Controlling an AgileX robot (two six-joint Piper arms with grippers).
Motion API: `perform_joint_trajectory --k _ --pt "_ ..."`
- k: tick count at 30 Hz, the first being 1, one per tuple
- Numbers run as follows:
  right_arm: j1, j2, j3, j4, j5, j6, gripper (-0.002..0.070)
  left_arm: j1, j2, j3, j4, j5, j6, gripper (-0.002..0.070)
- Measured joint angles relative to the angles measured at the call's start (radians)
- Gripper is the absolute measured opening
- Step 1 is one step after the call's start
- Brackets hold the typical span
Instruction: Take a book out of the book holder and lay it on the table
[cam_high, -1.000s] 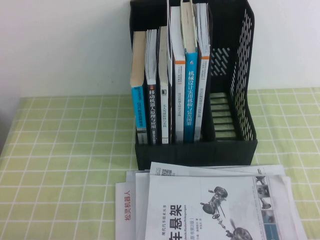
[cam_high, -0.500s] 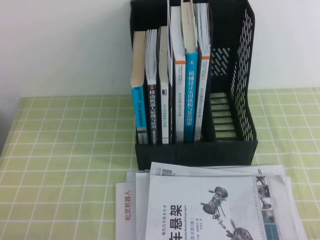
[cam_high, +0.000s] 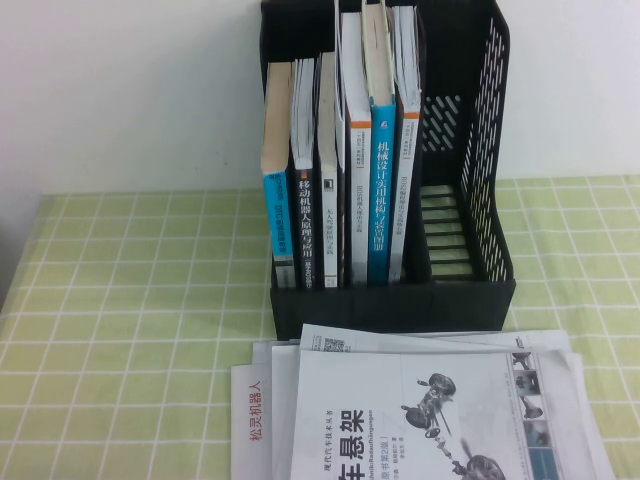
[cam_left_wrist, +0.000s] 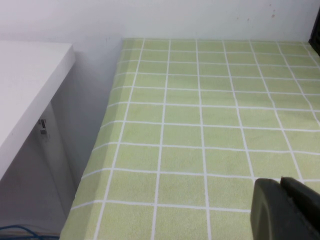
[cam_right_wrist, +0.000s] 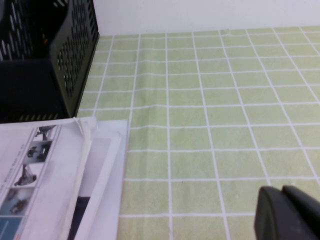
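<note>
A black book holder (cam_high: 470, 290) stands at the back middle of the table with several upright books (cam_high: 345, 180) in its left and middle slots; its right slot is empty. Several books and papers (cam_high: 420, 410) lie flat on the table in front of it. Neither arm shows in the high view. My left gripper (cam_left_wrist: 280, 182) is shut and empty, low over the green checked cloth near the table's left edge. My right gripper (cam_right_wrist: 282, 190) is shut and empty over the cloth to the right of the holder (cam_right_wrist: 45, 60) and the flat papers (cam_right_wrist: 50, 175).
The table wears a green checked cloth (cam_high: 120, 300). A white wall rises behind the holder. In the left wrist view a white shelf (cam_left_wrist: 25, 85) stands beyond the table's left edge. Open cloth lies on both sides of the holder.
</note>
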Motion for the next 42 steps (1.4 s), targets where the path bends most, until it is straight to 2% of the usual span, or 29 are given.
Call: perform_joint_trajectory --k 14,18,21,25,32,37,39,42 --pt "0.0 0.0 0.0 -0.025 0.0 0.0 -0.0002 0.0 0.0 0.0 0.0 0.0 -0.001 -0.0003" --pt "0.0 0.0 0.001 -0.046 -0.045 0.0 -0.0002 0.0 0.0 0.002 0.08 -0.049 0.037 -0.0003" --pt "0.0 0.0 0.001 -0.062 -0.188 0.0 -0.0002 0.0 0.0 0.007 0.239 -0.21 0.094 -0.0003" --pt "0.0 0.0 0.001 -0.094 -0.457 -0.038 -0.0002 0.0 0.0 0.008 0.419 -0.525 0.124 -0.0003" --pt "0.0 0.0 0.001 -0.123 -0.807 -0.044 -0.0002 0.0 0.0 0.008 0.557 -1.023 0.122 -0.0003" --pt "0.0 0.0 0.001 -0.127 -0.885 -0.02 -0.0002 0.0 -0.001 0.008 0.588 -1.212 -0.085 -0.0003" --pt "0.0 0.0 0.001 -0.129 -0.888 -0.02 -0.0002 0.0 -0.001 0.008 0.585 -1.19 -0.236 -0.0003" --pt "0.0 0.0 0.001 -0.129 -0.888 -0.02 -0.0002 0.0 -0.001 0.008 0.567 -1.063 -0.514 -0.0003"
